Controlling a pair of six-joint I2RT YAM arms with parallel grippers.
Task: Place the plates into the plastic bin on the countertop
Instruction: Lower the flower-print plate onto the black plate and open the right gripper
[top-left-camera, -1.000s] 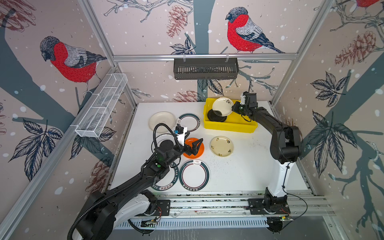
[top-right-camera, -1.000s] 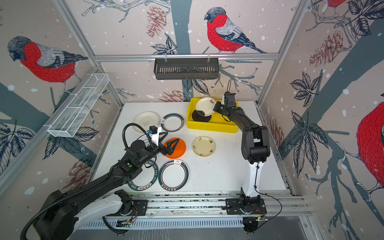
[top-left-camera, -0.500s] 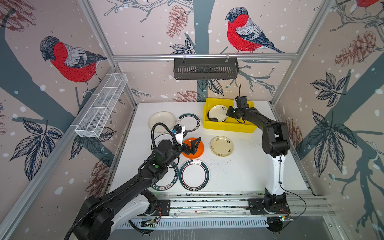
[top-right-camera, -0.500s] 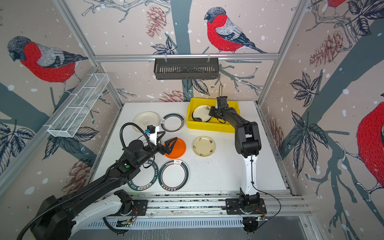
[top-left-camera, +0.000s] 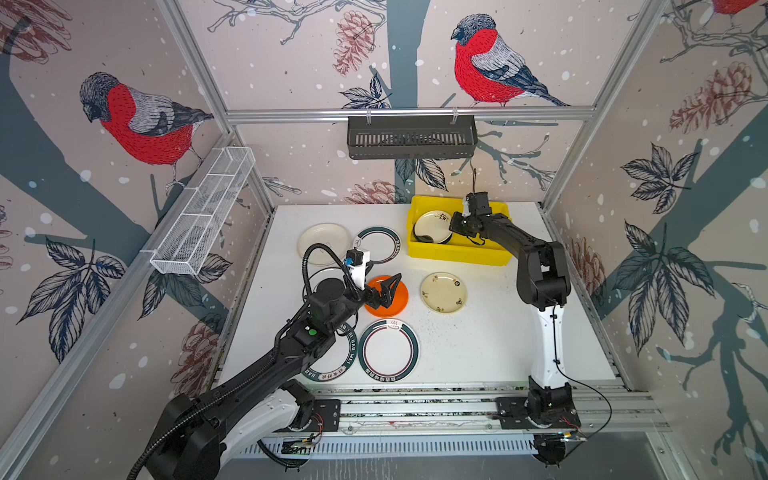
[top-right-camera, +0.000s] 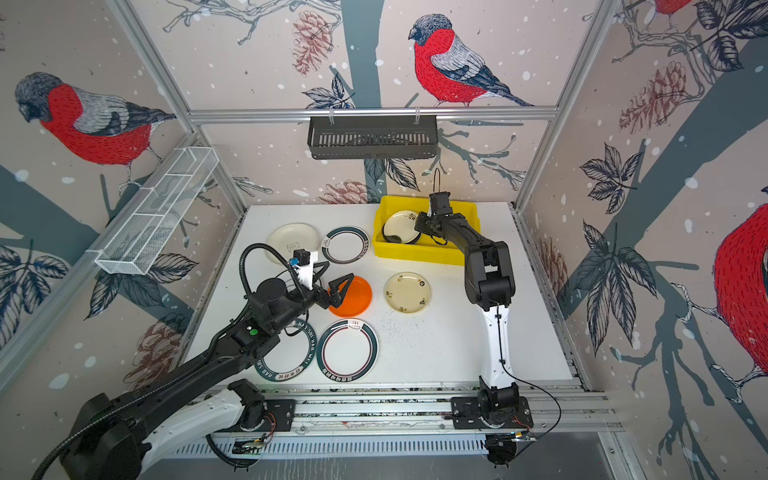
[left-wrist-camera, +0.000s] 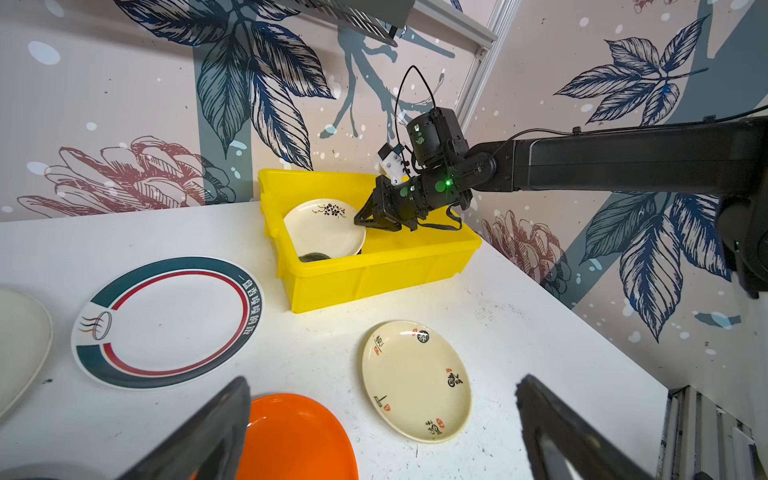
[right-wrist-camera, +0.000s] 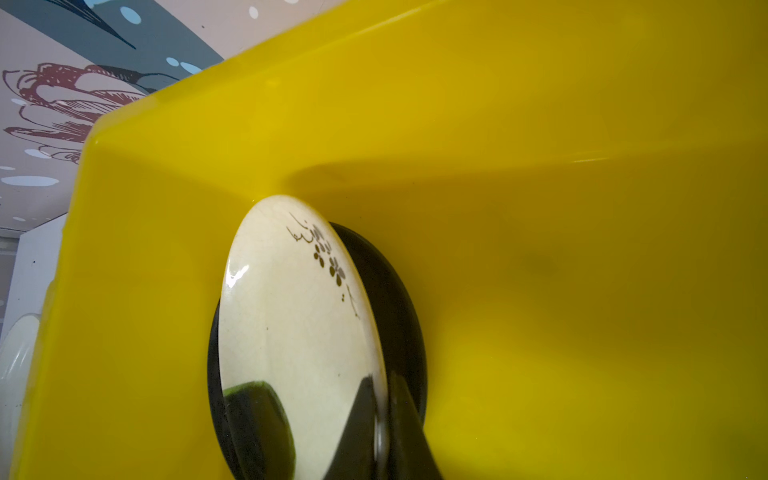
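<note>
Lowered from its carry above the tub 1 second ago, the right end effector (left-wrist-camera: 365, 220) now sits inside the bright yellow rectangular plastic bin (top-left-camera: 457, 258). The cream round plate with a dark flower sprig (right-wrist-camera: 291, 311) has come down with it. That plate lies tilted on the round black plate (right-wrist-camera: 401, 291) already in the bin, close to the bin's end wall. The right jaws stand narrow, astride the cream plate's near rim. In the right wrist view they seem to be pinching it, though a release just starting could look the same.

The left end effector (top-left-camera: 384, 291) has barely shifted. It is spread wide and empty, well above the flat round orange plate (top-left-camera: 397, 301) on the white speckled counter (top-left-camera: 478, 345).

The step in hand is setting plate 2 into the bin. Next, I judge, the right jaws must part enough to free the rim. They must then back out upward without dragging the cream plate off the black one.

The left arm then needs to drop and work 1 finger under the orange plate's low edge, which offers little to bite. At least 6 plates lie outside the bin, including a cream round plate with small red and black motifs (top-left-camera: 442, 292) and a plain white round plate (top-left-camera: 324, 243).
</note>
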